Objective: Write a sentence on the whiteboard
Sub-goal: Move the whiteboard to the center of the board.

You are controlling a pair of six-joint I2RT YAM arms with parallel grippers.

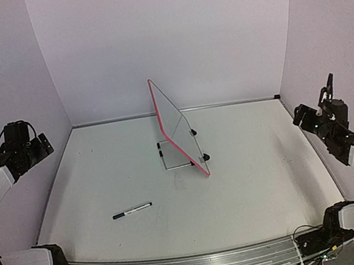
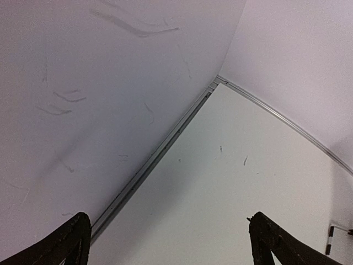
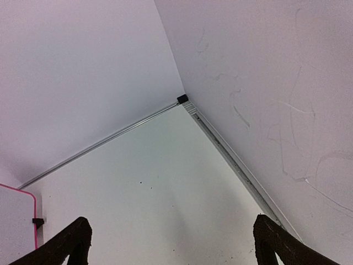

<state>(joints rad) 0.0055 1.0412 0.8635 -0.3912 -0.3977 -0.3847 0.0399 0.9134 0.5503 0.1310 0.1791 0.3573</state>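
The whiteboard (image 1: 177,125), white with a thin red-pink frame and black clip feet, stands upright near the table's middle, seen almost edge-on. No blue lettering shows on it from here. A corner of it shows at the left edge of the right wrist view (image 3: 16,223). A marker (image 1: 132,211) with a dark cap lies flat on the table in front of the board, to its left. My left gripper (image 1: 39,143) is raised by the left wall, open and empty. My right gripper (image 1: 324,97) is raised by the right wall, open and empty. Both are far from board and marker.
White walls close in the table at the back and both sides. A metal rail (image 1: 198,261) runs along the near edge between the arm bases. The left wrist view shows the left wall's floor seam (image 2: 160,154); the right wrist view shows the back right corner (image 3: 182,99).
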